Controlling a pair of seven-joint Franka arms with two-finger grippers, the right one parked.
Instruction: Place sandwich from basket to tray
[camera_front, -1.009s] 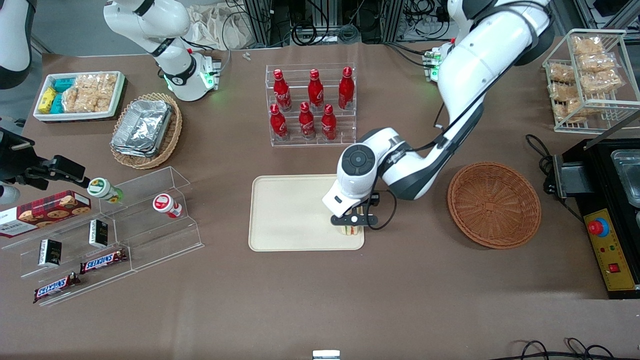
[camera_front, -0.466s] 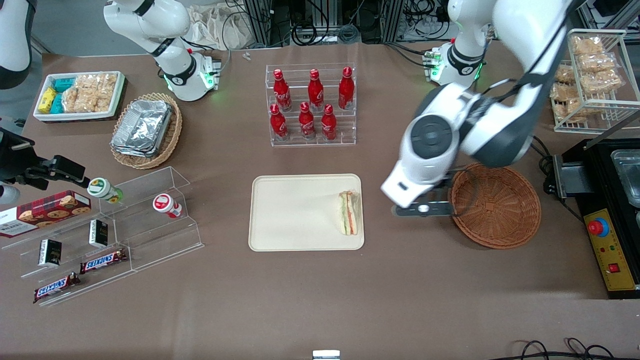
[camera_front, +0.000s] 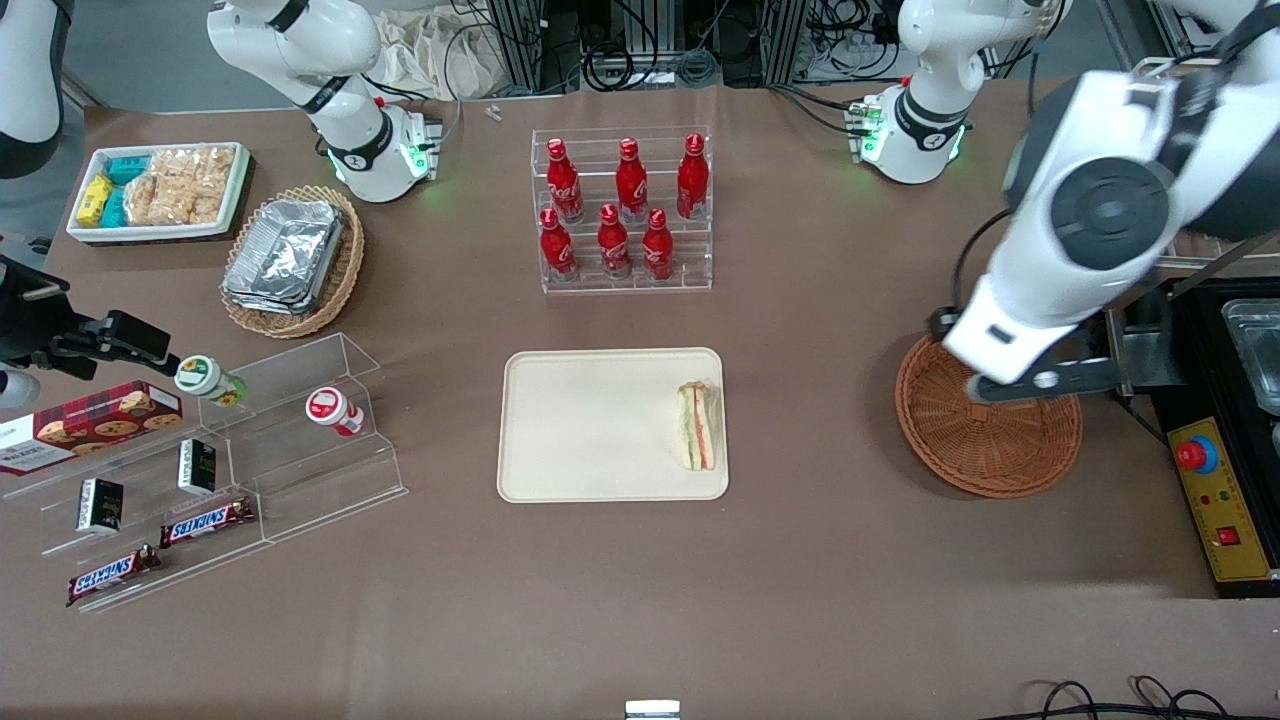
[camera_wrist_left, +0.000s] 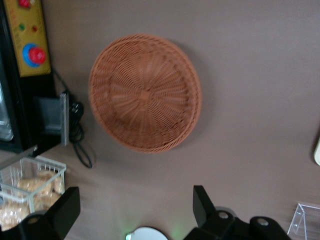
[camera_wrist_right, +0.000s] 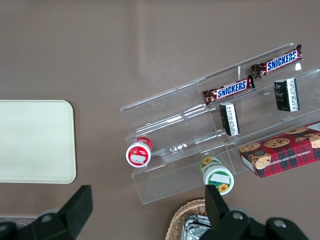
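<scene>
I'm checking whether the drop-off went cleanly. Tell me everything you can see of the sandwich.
The sandwich is a small triangular wedge of pale bread with orange and green filling stripes, apparently in clear wrap. It lies on the cream tray, close to the rim at the working arm's end, its long side running along that rim. Nothing but the tray touches it. The gripper hangs open above the brown wicker basket, well away from it.

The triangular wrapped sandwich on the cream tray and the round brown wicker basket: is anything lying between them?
No. In the front view only bare brown tabletop separates sandwich from basket; the open end effector hangs above the basket.
</scene>
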